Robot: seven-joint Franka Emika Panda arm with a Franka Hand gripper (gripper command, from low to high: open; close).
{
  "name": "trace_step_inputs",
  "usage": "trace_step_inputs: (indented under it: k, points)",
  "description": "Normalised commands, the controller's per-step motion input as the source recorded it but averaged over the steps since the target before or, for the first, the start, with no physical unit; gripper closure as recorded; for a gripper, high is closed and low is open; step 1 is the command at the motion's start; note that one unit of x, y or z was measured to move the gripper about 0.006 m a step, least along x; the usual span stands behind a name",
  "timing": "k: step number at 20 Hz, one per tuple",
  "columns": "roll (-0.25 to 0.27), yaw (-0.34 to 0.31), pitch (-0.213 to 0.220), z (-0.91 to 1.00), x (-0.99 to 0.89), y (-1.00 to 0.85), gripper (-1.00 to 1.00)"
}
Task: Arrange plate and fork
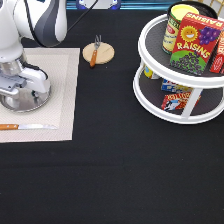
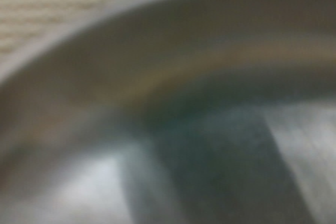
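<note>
The silver plate [image 1: 36,102] lies on the beige placemat [image 1: 61,85] at the exterior view's left. My gripper [image 1: 17,92] is down on the plate, and the hand covers most of it. The wrist view is filled by the plate's shiny inner surface and rim [image 2: 172,130], with a strip of placemat [image 2: 30,25] at one corner. The fork [image 1: 95,50], with its brown-orange handle, lies across the small round wooden coaster [image 1: 106,54] on the black table, to the right of the placemat and away from the gripper.
A wooden-handled knife [image 1: 25,126] lies along the placemat's lower edge. A white two-tier turntable rack [image 1: 150,95] stands at the right and holds a raisins box [image 1: 197,42], a can [image 1: 175,25] and smaller packages.
</note>
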Motion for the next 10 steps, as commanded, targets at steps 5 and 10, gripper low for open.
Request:
trace_step_inputs:
  k: [5, 10]
  points:
    - [-0.030, 0.047, -0.116, 0.69, -0.62, 0.51, -1.00]
    - [-0.061, 0.034, -0.107, 0.50, -0.56, 0.59, -1.00]
